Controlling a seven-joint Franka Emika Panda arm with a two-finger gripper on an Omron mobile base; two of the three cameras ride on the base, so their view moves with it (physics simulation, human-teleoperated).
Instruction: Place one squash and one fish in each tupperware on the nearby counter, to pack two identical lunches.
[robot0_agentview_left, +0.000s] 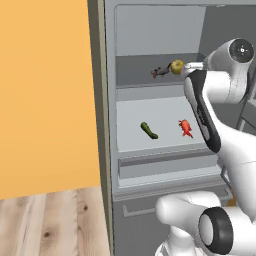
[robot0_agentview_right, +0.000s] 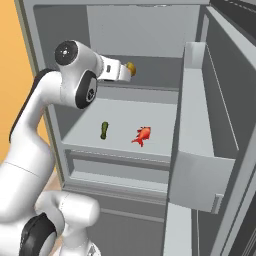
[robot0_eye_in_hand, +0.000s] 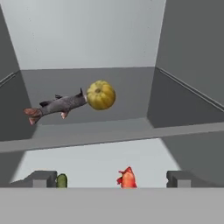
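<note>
The tool (robot0_eye_in_hand: 112, 179) stands released, jaws spread wide and holding nothing, at the mouth of the fridge; just below it on the lower shelf (robot0_agentview_left: 165, 107) lie the green squash (robot0_agentview_left: 148, 130) and red fish (robot0_agentview_left: 185, 128); farther in, straight ahead on the upper shelf, sits the round yellow squash (robot0_eye_in_hand: 101, 95), touching the grey fish (robot0_eye_in_hand: 57, 106), whose long axis runs crosswise to the approach.

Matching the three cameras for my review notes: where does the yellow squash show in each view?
Left base view: yellow squash on the fridge's upper shelf, upper right of centre, touching the grey fish.
Right base view: upper middle, beside the wrist.
Hand view: centre-left.
Shared landmark: red fish on the shelf below.
</note>
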